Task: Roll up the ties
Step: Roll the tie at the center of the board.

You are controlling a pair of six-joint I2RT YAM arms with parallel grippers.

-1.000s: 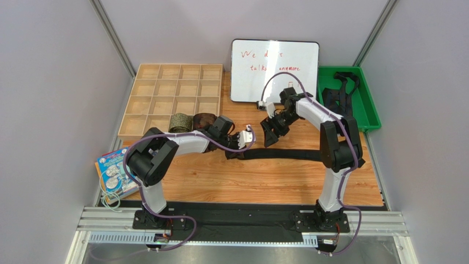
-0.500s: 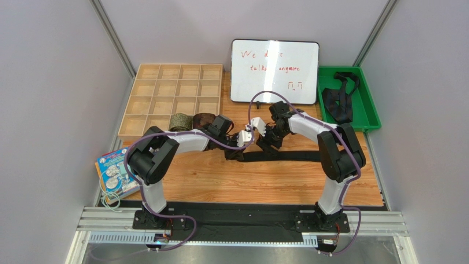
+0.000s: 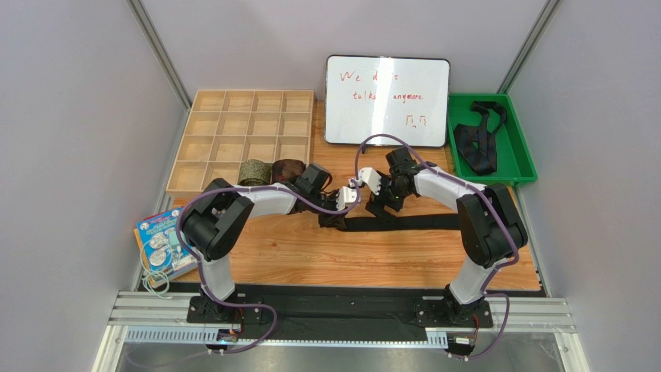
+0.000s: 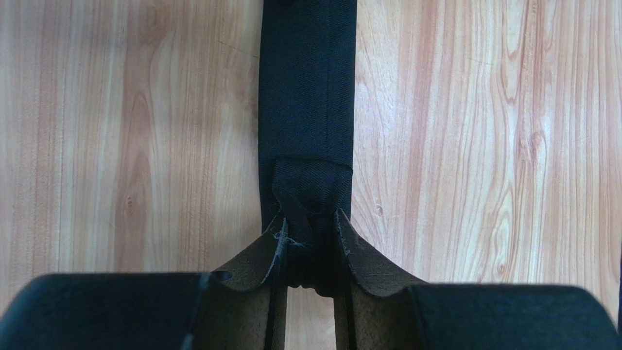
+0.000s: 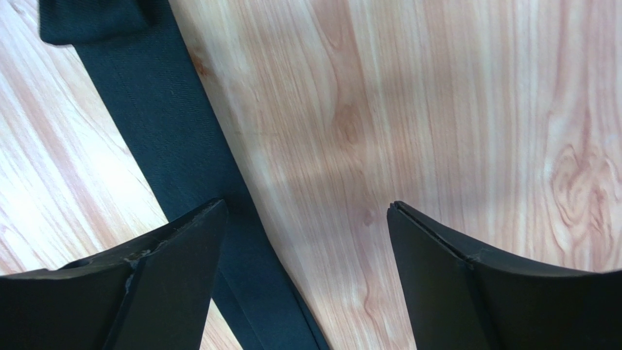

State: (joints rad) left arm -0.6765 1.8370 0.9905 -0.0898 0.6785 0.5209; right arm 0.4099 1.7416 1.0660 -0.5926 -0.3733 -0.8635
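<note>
A black tie lies flat as a long strip across the wooden table. My left gripper is shut on its folded left end, and the strip runs straight away from the jaws. My right gripper is open and empty just above the strip, close to the left gripper. In the right wrist view the gripper hovers with the tie under its left finger. An olive patterned coil and a reddish-brown coil sit by the tray's front edge. More black ties lie in the green bin.
A wooden compartment tray stands at the back left. A whiteboard lies at the back middle. A green bin stands at the back right. A colourful booklet lies at the left front edge.
My right gripper has come down to just above the tie beside the left gripper. The tie's right end is now hidden under my right arm.
</note>
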